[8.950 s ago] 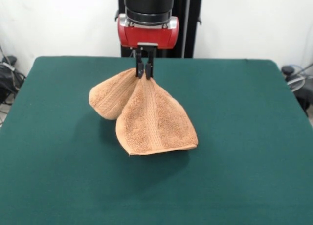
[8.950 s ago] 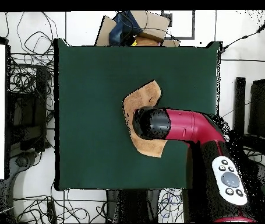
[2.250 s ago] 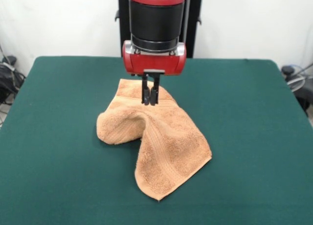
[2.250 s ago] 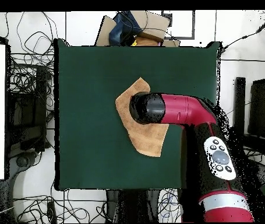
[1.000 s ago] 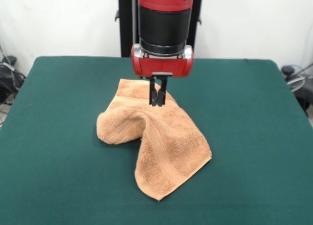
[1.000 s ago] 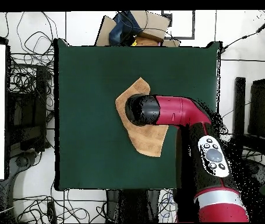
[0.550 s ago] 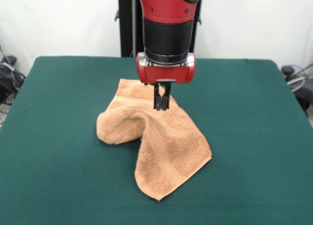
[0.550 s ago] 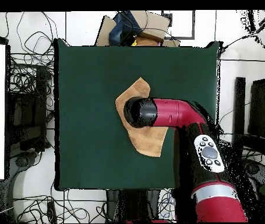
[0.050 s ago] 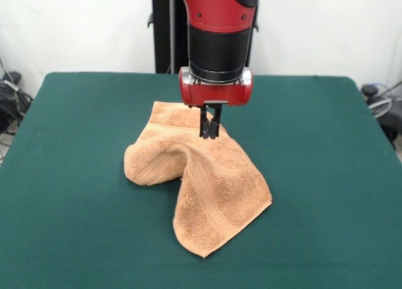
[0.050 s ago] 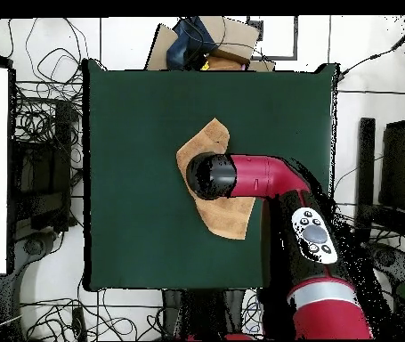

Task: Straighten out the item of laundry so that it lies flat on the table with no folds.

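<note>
On the table (image 9: 326,176), near the middle of the green cloth, the towel (image 9: 213,188) is lying crumpled, not flat. Plenty of bare table on every side, so room is not the constraint.

Progress call: well short of done. From the front view the towel is resting fully on the surface, nothing hanging, but it is bunching into a raised hump on the left side with a fold ridge running down toward the near corner. One flap is spreading out toward the near-right and looking close to flat; the far edge with the woven band is also lying fairly flat. The hump and the doubled-over part are what is left to open out.

Overhead view is agreeing: the arm (image 10: 268,176) is covering the towel's middle, and only an irregular outline is showing around it, not a square.

The gripper (image 9: 210,130) is hanging over the far part of the towel, fingers pressed close together, tips well clear of the fabric. I cannot tell whether any cloth is pinched; it is reading as empty to me.

Judgement: needs at least one more grab at a corner of the folded part, then a pull outward.
</note>
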`<control>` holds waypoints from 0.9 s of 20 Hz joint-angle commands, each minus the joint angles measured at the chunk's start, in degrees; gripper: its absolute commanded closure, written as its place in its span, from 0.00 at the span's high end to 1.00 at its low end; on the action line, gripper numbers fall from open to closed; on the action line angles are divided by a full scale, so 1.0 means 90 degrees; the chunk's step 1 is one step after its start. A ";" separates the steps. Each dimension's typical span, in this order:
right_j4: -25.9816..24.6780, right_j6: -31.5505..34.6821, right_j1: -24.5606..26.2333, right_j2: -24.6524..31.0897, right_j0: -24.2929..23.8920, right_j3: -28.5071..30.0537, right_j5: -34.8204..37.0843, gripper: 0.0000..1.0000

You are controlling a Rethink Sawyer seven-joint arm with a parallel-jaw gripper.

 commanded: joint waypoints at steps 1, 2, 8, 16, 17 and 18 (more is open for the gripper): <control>-0.0363 0.0502 0.0222 -0.0163 0.0060 0.0304 -0.0214 0.00; -0.0366 0.0496 0.0226 -0.0176 0.0081 0.0272 -0.0216 0.00; -0.0301 0.0392 0.0367 -0.0139 -0.0010 0.0083 -0.0229 0.00; -0.0230 0.0515 0.0614 -0.0179 0.0107 -0.0085 -0.0221 0.00; -0.0234 0.0552 0.0633 -0.0199 0.0144 -0.0093 -0.0241 0.00; -0.0236 0.0594 0.0630 -0.0220 0.0189 -0.0093 -0.0257 0.00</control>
